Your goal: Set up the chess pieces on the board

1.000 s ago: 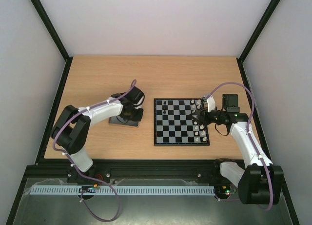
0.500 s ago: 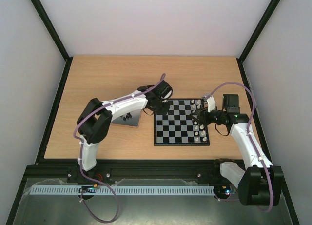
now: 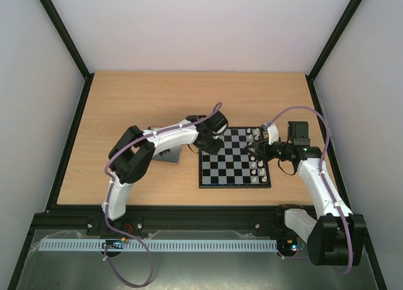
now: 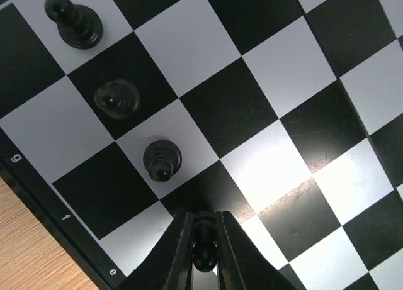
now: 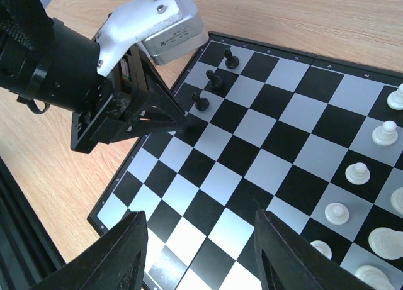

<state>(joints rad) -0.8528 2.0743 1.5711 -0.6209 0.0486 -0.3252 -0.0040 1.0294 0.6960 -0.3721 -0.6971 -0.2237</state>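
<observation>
- Top view: the left gripper [image 3: 211,145] had swung from the tray [image 3: 169,156] at centre-left to the board's [image 3: 234,167] left edge. The right gripper [image 3: 255,153] stayed open by the white pieces [image 3: 260,173].
- Left wrist view: at bottom centre, its jaws pinched a black piece [image 4: 204,252] just below three standing black pieces [image 4: 162,159].
- Right wrist view: the carried piece hung low over the board, probably next in that row.

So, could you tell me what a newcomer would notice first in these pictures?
The left arm stretches across to the board's left edge, its jaws shut on a black piece. Three more black pieces stand in a row beside it, and white pieces line the right side.
</observation>
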